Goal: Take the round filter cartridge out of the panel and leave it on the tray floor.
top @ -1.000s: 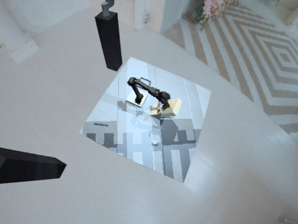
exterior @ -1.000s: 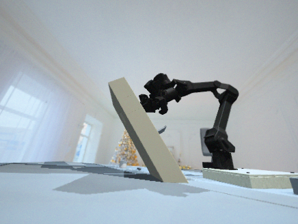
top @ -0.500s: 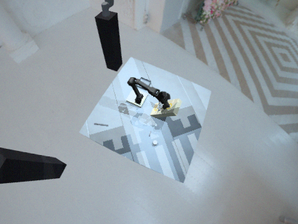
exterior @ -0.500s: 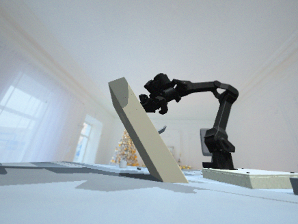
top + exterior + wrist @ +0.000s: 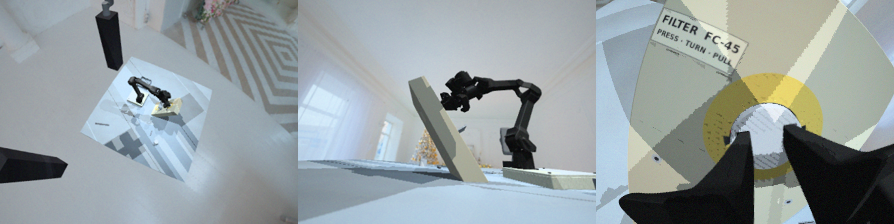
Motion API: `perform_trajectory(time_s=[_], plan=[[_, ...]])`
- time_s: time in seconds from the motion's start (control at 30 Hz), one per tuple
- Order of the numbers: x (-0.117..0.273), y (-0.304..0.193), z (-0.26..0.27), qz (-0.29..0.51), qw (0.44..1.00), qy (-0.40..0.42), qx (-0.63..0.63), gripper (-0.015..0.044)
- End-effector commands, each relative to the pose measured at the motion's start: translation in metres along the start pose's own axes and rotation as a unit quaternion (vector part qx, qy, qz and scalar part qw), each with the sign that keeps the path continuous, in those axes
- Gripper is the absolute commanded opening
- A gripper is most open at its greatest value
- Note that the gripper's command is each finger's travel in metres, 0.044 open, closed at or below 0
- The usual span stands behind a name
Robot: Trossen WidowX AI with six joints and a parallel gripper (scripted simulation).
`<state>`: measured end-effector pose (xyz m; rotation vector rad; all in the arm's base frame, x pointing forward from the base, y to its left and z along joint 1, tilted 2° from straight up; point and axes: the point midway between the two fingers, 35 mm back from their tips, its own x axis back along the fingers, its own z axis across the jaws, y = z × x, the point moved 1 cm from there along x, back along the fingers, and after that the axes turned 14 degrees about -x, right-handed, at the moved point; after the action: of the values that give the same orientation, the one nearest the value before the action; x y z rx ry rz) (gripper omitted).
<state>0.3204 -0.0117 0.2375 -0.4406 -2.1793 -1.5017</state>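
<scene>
The round filter cartridge [image 5: 768, 145] shows as a pale disc inside the yellow ring [image 5: 811, 107] of the service panel [image 5: 173, 110] [image 5: 435, 124] [image 5: 681, 85]. The cream panel leans back. My gripper [image 5: 765, 131] [image 5: 166, 105] [image 5: 443, 103] is at the panel's face, shut on the cartridge, with one black fingertip at each side of the middle of its face. The fingertips hide the two slots. Small dark notches show at the left and right of the disc's edge. How far the disc stands out of the panel I cannot tell. I cannot make out the tray clearly.
A label [image 5: 698, 40] is on the panel above the ring. A thin grey piece [image 5: 462, 129] juts out in front of the panel. A dark rod [image 5: 102, 123] and a small white object [image 5: 156, 142] lie on the table. The arm's base stands on a cream plate [image 5: 534, 175].
</scene>
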Motion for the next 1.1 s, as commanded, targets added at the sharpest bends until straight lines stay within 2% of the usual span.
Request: perform_trajectory(time_s=[0.0,0.27,0.6,1.07], plan=[[0.023,0.000,-0.001,0.000,1.000,-0.003,0.001,0.0000],[0.062,-0.003,0.000,0.005,1.000,-0.004,-0.001,0.0000],[0.063,-0.005,0.001,0.005,1.000,-0.004,-0.001,0.0000],[0.058,-0.047,0.018,0.005,1.000,-0.004,-0.001,0.0000]])
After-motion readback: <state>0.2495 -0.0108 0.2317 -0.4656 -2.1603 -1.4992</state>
